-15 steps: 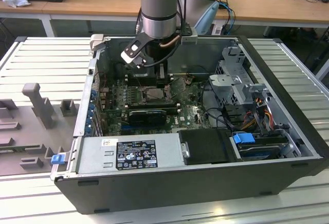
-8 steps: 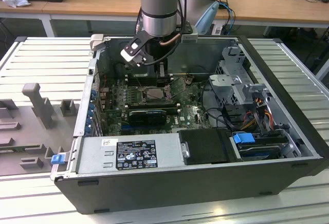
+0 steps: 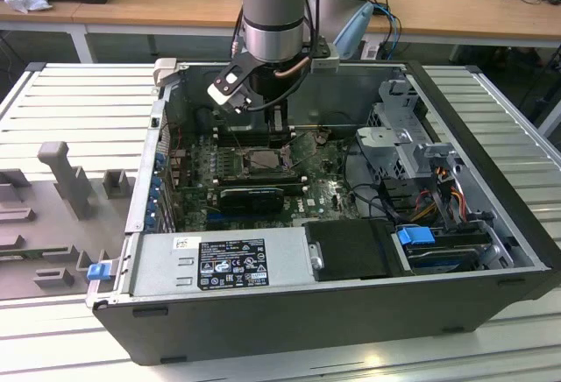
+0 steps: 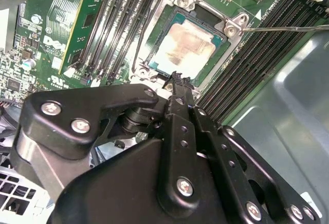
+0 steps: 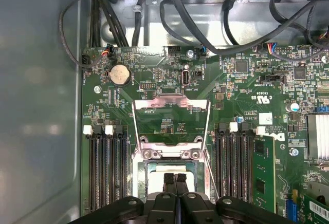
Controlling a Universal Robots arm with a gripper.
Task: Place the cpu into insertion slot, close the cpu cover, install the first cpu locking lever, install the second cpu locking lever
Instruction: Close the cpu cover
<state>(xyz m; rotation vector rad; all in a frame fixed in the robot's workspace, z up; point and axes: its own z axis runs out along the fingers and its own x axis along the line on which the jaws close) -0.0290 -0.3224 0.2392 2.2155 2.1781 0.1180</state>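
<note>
Black end effector (image 4: 177, 77) links took up the near part of both wrist views, and the two fingers were pressed together at their tips (image 5: 175, 176) with nothing visible between them. The closed tips hung just over the near edge of the insertion slot (image 4: 204, 14).

Inside that slot the cpu (image 4: 187, 43) lay flat, its pale metal top facing up and ringed by the dark rim. The cpu cover (image 5: 171, 99) was swung open away from the slot, hinged at the slot's far edge, and the green board (image 5: 241, 90) showed through its square window. One thin locking lever (image 4: 288, 28) ran out from a corner of the slot across the neighbouring memory slots (image 4: 118, 23); it was not hooked down. Banks of those long black slots flanked the socket on both sides in the first wrist view. Beyond the cover sat a round coin cell (image 5: 120, 73), and dark cables (image 5: 205, 36) looped along the board's far edge.

From the exterior view, the arm (image 3: 273, 14) reached straight down into an open computer case (image 3: 307, 321) lying on a ribbed grey tabletop (image 3: 70, 102). An upright green circuit board stood just beside the socket area, and a grey power supply (image 3: 219, 264) filled the case's near side.
</note>
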